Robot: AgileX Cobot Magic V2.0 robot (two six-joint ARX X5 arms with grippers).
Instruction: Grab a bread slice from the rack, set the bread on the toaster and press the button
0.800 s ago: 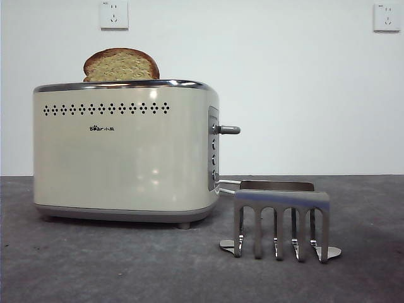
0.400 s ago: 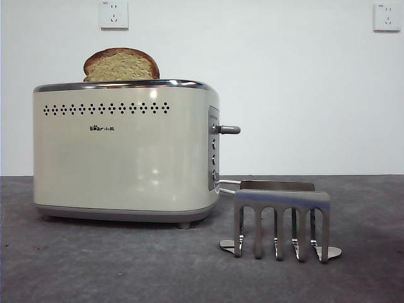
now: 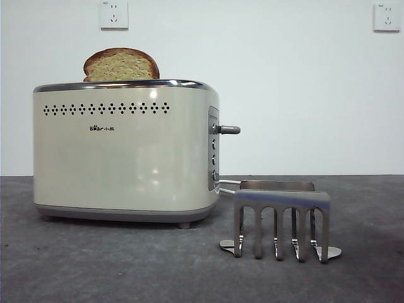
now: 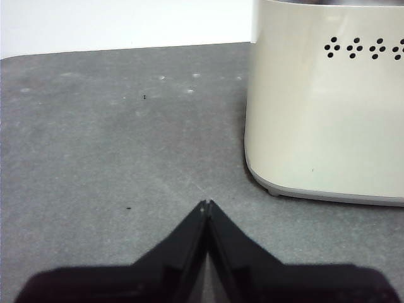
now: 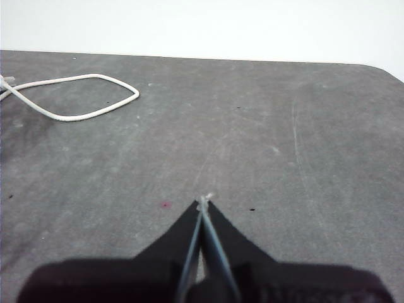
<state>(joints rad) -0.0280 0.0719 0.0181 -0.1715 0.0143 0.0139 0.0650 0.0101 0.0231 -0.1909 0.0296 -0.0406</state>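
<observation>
I see the slice of bread (image 3: 121, 65) upright in the toaster (image 3: 126, 151), upper left of frame. My left gripper (image 4: 206, 205) and right gripper (image 5: 204, 201) are both closed, holding nothing.

The left arm's black two-jawed gripper (image 4: 207, 203) hangs low over the table with its jaws pressed together tip to tip, holding nothing; the right arm's black two-jawed gripper (image 5: 205, 199) sits likewise low, its jaws closed to a thin seam and gripping nothing; neither arm reaches into the front view; both wrists point forward and slightly downward
</observation>
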